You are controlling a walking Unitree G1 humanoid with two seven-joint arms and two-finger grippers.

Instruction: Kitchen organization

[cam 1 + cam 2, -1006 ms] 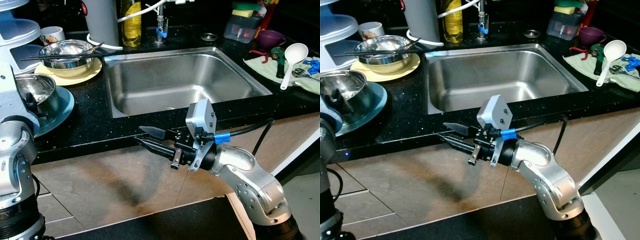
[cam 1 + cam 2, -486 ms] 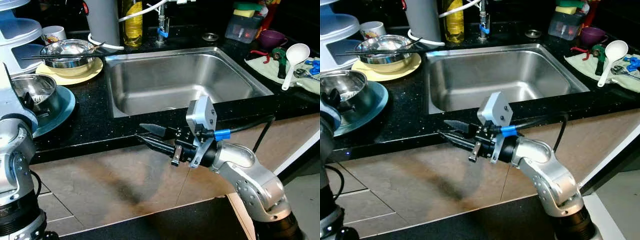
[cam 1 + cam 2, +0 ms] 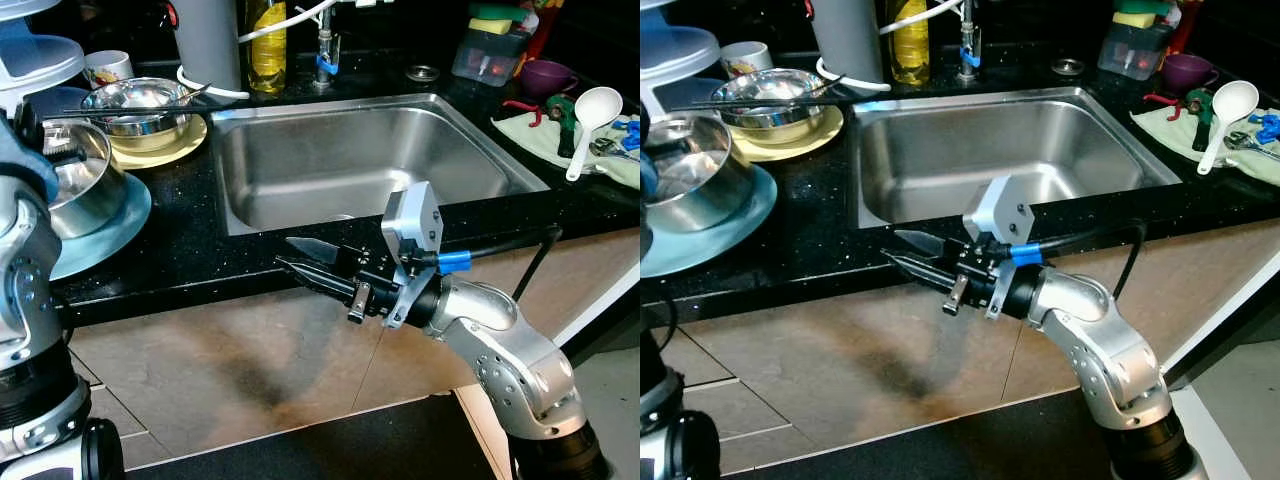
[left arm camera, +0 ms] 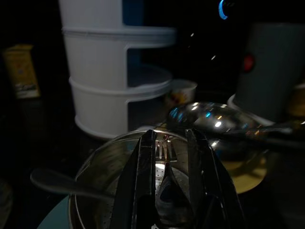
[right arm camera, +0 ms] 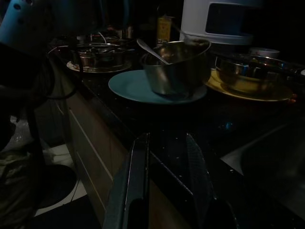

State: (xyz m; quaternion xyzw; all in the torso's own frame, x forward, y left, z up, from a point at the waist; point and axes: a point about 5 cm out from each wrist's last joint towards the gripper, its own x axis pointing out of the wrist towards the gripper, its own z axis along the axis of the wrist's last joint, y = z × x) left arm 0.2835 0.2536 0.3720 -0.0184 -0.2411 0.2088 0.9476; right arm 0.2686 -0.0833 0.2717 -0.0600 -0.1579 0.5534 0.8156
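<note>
A steel bowl (image 3: 85, 185) hangs tilted over the blue plate (image 3: 115, 225) at the left of the black counter, its mouth turned toward my left arm. My left gripper (image 4: 169, 136) reaches into the bowl and is open; a fork's tines (image 4: 164, 147) shine between the fingers. A utensil handle (image 4: 52, 182) sticks out over the bowl's rim. My right gripper (image 3: 287, 256) hovers in front of the counter edge below the sink (image 3: 350, 150), open and holding nothing.
A second steel bowl (image 3: 135, 105) with chopsticks across it sits on a yellow plate behind. A white tiered rack (image 3: 35, 55) and a mug (image 3: 105, 68) stand at the back left. At the right, a cloth holds a white ladle (image 3: 590, 110).
The steel bowl has tipped and risen off the blue plate with my left gripper. My left arm has lifted. The right gripper has stayed in about the same place.
</note>
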